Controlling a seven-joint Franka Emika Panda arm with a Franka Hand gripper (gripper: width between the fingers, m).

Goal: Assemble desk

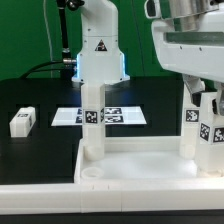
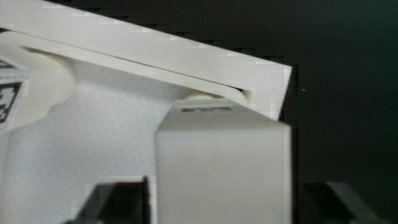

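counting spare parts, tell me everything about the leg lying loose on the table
The leg is a white blocky piece, plastic-looking, with a dark tag on its upper face. It lies on its side on the black table, at the exterior view's left, apart from the tabletop; only the table touches it.

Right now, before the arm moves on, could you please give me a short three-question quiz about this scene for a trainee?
1. True or false: the tool is over the upright leg on the exterior view's right.
2. Fill in: the visible round socket of the tabletop is ___.
3. The loose leg lies: A on the marker board; B on the black table; C in the tabletop.
Key: 1 true; 2 empty; 3 B.
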